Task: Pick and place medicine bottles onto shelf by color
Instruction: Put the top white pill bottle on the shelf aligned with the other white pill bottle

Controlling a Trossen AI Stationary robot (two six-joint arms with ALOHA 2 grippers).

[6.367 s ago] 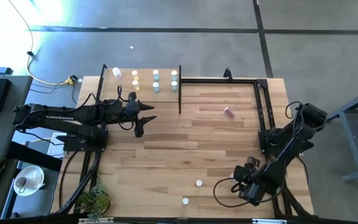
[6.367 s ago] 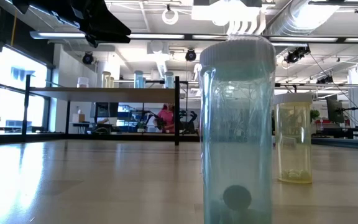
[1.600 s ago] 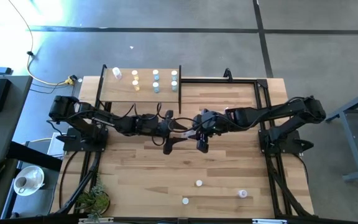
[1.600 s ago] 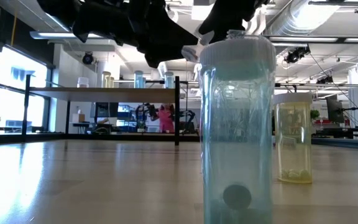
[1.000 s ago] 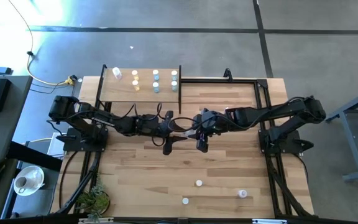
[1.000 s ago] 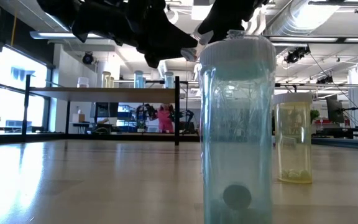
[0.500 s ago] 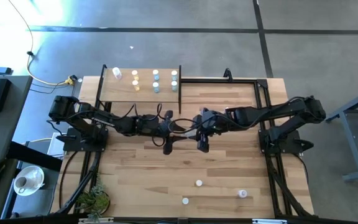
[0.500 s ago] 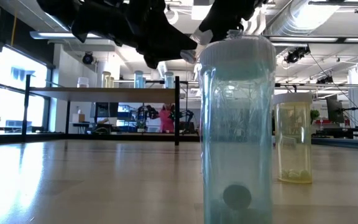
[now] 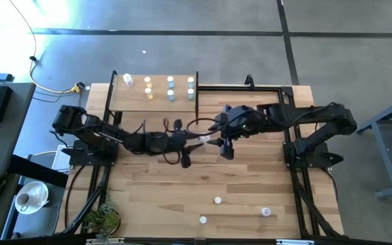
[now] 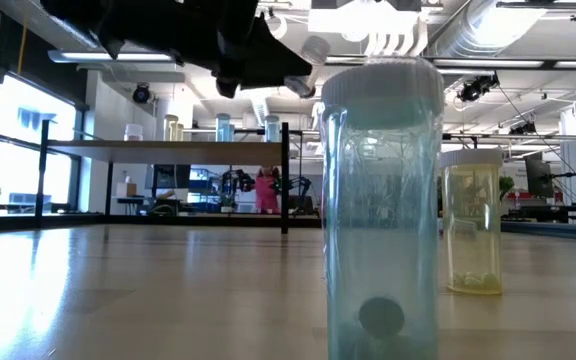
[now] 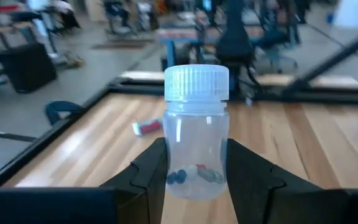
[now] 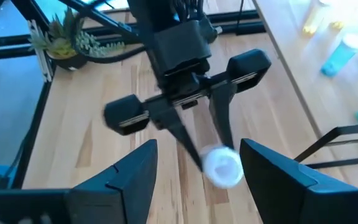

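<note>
My left gripper [image 9: 197,141] is over the middle of the table, shut on a clear white-capped medicine bottle [image 11: 196,143] with a few pills in it. My right gripper [image 9: 222,139] stands just right of that bottle, open and empty; its two fingers [image 12: 123,180] show wide apart in its wrist view. The shelf [image 9: 152,102] stands at the far left with several bottles upright on its board. A pink bottle [image 11: 148,127] lies on its side on the table beyond the held one. More bottles stand near the front edge, among them a bluish one [image 10: 381,200] and a yellow one [image 10: 473,220]. My left gripper pinches the bottle's lower body [image 11: 194,180] between its two fingers, one on each side. The capped end [image 11: 196,83] sticks up above the fingers. The bottle is lifted clear of the table, high above it in the low view [image 10: 313,50].
Three small bottles stand near the front: one [image 9: 218,200], another [image 9: 203,219] and a third [image 9: 265,211]. A black metal frame [image 9: 284,109] runs along the far right part of the table. A potted plant [image 9: 103,219] sits at the front left corner.
My right gripper has come in from the table's right side to the bottle and has left the low view. The bottle stays with my left gripper, which has shifted toward the right and near side.
</note>
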